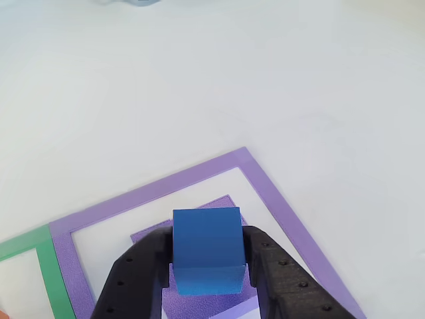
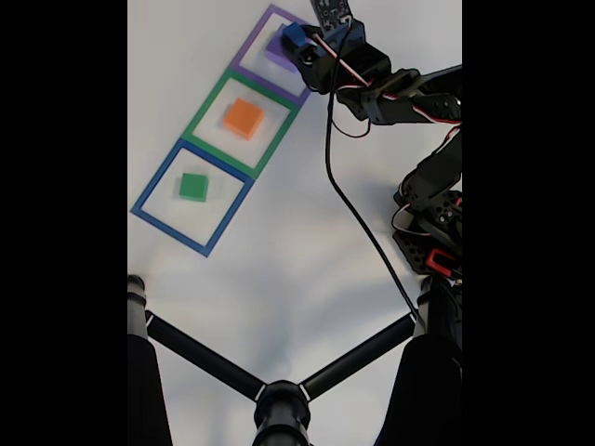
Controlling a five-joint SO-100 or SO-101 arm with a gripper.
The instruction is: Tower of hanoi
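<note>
A blue cube sits between my black gripper fingers, which press on both of its sides. Under it lies a flat purple block inside the purple frame. In the fixed view the gripper holds the blue cube over the purple block at the top, inside the purple frame. An orange block lies in the green frame. A small green block lies in the blue frame. Whether the cube rests on the purple block or hangs just above it is unclear.
The three frames run diagonally across a white table. My arm and its base stand at the right, with a black cable trailing down. Black stand legs cross the bottom of the fixed view.
</note>
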